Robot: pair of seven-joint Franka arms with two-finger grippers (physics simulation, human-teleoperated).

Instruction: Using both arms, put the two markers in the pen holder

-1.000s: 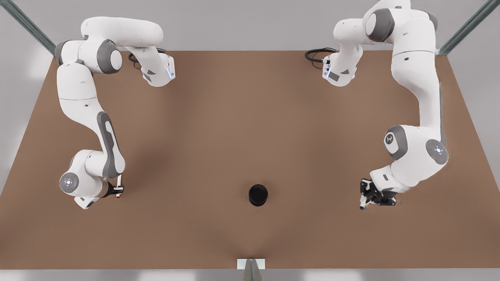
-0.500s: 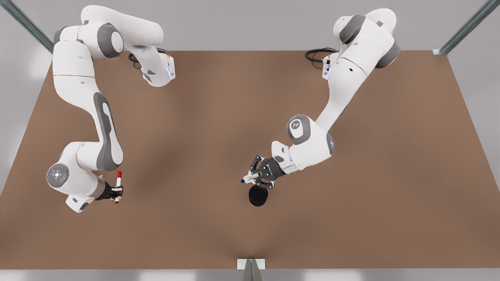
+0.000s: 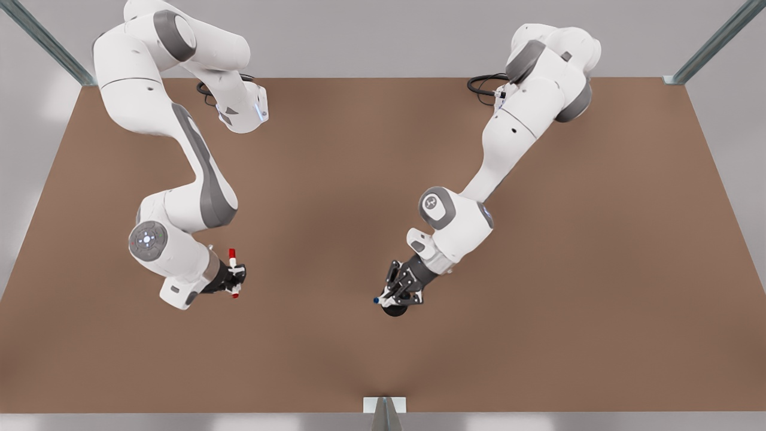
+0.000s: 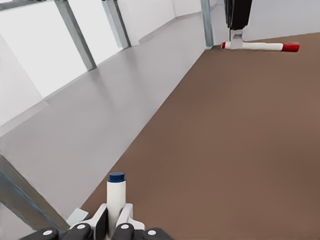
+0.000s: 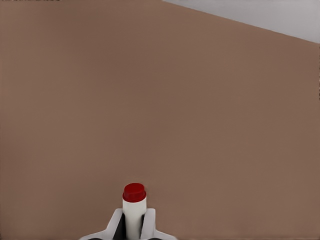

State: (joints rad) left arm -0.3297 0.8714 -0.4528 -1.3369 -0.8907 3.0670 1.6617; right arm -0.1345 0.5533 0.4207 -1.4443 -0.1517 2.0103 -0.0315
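Front view, L to R: the right gripper sits at the front view's left, above the brown table, fingers clamped on the red-capped marker. That marker lies roughly level, red cap toward the far side of the table, red end toward the near edge. In the right wrist view the white fingertips pinch the white barrel of the red-capped marker just below the cap; nothing but bare table beyond it.

Well apart, near the middle, the pen holder stands on the table, a black cup partly hidden by the left gripper right over it. That gripper's fingers are closed on the blue-capped marker, blue tip poking out toward the front view's left, beside the holder's rim. Can't tell if the marker touches the cup. The left wrist view shows the blue-capped marker between the fingertips, and farther off the other marker held in the other arm's gripper.

Near table edge, centre: a small grey bracket. Black cables coil by the arm base at the front view's right.
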